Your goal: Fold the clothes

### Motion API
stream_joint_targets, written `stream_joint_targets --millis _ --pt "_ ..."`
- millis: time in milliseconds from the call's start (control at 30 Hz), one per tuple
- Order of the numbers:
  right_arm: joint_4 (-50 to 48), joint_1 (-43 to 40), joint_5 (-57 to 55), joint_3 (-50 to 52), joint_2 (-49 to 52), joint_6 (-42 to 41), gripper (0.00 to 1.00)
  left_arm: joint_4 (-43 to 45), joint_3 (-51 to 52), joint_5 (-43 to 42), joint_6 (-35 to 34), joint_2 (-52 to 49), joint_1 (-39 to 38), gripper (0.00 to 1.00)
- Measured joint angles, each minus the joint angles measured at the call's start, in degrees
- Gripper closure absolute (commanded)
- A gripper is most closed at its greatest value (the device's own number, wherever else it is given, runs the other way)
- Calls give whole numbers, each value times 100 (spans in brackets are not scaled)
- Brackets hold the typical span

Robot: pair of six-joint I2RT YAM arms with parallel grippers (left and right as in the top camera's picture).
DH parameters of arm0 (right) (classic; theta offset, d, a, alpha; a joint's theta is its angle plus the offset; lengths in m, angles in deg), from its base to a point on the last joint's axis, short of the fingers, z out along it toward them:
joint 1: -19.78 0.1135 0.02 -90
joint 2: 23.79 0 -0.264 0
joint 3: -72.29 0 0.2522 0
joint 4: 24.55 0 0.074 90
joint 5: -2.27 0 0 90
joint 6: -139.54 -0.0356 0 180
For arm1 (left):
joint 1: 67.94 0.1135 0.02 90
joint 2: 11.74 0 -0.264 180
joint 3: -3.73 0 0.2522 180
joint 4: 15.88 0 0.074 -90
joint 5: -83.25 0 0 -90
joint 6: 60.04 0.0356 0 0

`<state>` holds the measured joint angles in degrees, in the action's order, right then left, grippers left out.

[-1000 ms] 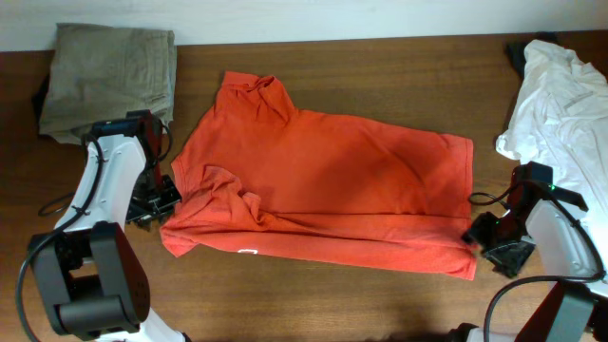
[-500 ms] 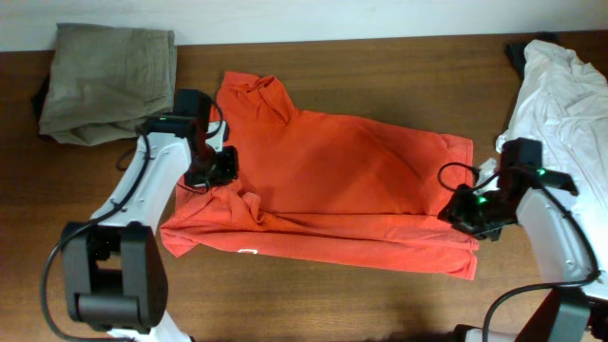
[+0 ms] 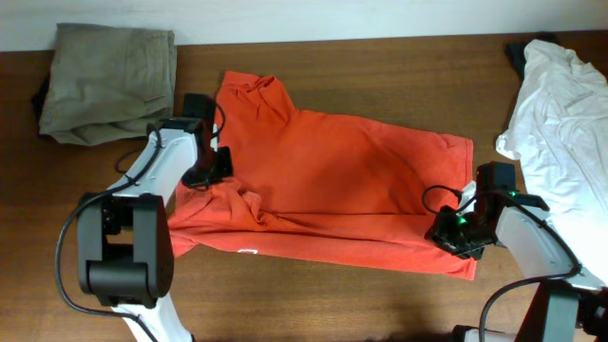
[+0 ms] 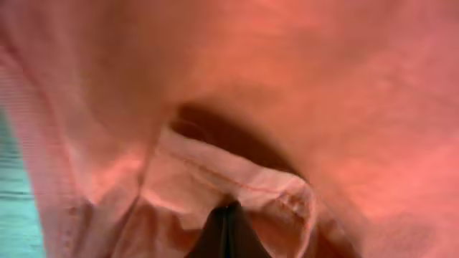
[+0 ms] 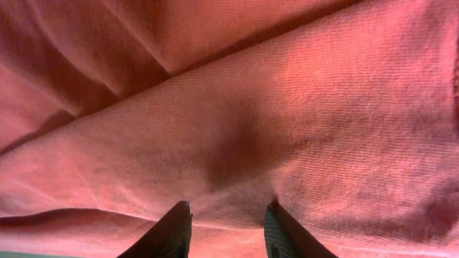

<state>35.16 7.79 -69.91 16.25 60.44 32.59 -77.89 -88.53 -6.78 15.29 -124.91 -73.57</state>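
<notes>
Now both grippers are sitting on the T-shirt [image 3: 342, 180], which is lying spread across the middle of the table [image 3: 323, 304].
The T-shirt is lying crosswise, collar end toward the left, hem toward the right, with a rumpled fold along its near-left part. A white garment [image 3: 560, 114] is lying at the right edge and a khaki garment [image 3: 109, 76] at the far-left corner, both apart from the shirt. The left gripper [image 3: 211, 169] is resting on the shirt's left edge below the collar, fingers closed together and empty at a hemmed fold of red cloth. The right gripper [image 3: 446, 233] is pressing down near the near-right hem corner, fingertips [image 5: 178, 228] parted, cloth lying flat between them, nothing clamped.
</notes>
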Motion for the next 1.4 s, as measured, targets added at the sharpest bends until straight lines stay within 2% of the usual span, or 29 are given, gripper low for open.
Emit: stream_joint_targets --millis 33,67,200,233,267,300,400,500,567,633,667,700,733,833,867,900,933,967,1067,1133,1300,1400 --pt "-28 0 -9 15 0 -44 46 -9 0 20 -15 0 79 64" --pt "-68 4 -20 15 0 -48 45 -31 0 52 -42 0 170 48" --pt "-146 4 -39 20 0 -81 37 -323 -11 -358 146 2 177 42" --pt "-164 4 -39 20 0 -83 36 -332 -15 -417 166 28 173 32" --pt "-168 4 -37 20 0 -81 36 -339 -17 -444 170 118 155 15" --pt "-181 4 -37 20 0 -87 36 -385 -17 -472 271 348 98 5" --pt "-284 4 -39 20 0 -85 35 -778 -162 -590 645 951 -474 2" --pt "-319 4 -37 20 0 -85 35 -892 -142 -660 780 796 -1233 2" --pt "-315 4 -39 20 0 -83 35 -911 -127 -570 678 404 -1543 6" --pt "-284 4 -39 20 0 -85 35 -960 -116 -382 457 144 -1574 17" --pt "-280 4 -39 20 0 -83 35 -964 -114 -264 372 72 -1574 26" --pt "-275 4 -39 20 0 -81 35 -964 -109 -55 249 9 -1574 48" --pt "-275 4 -39 20 0 -83 35 -960 -109 37 192 11 -1574 50" --pt "-275 4 -39 20 0 -85 35 -942 -109 164 155 9 -1574 74" --pt "-275 4 -39 20 0 -83 35 -931 -109 199 151 9 -1574 85" --pt "-275 4 -39 20 0 -83 35 -918 -109 203 149 9 -1574 87" --pt "-275 4 -39 20 0 -85 35 -918 -109 208 151 9 -1574 83" --pt "-275 4 -39 20 0 -81 35 -918 -109 205 142 9 -1574 73" --pt "-275 4 -39 20 0 -81 35 -922 -105 201 138 9 -1574 73" --pt "-275 4 -39 20 0 -85 35 -922 -63 201 138 9 -1574 100" --pt "-275 4 -39 20 0 -83 35 -767 -31 197 140 9 -1574 100" --pt "-275 4 -39 20 0 -83 35 -686 -490 197 140 4 -1574 100"
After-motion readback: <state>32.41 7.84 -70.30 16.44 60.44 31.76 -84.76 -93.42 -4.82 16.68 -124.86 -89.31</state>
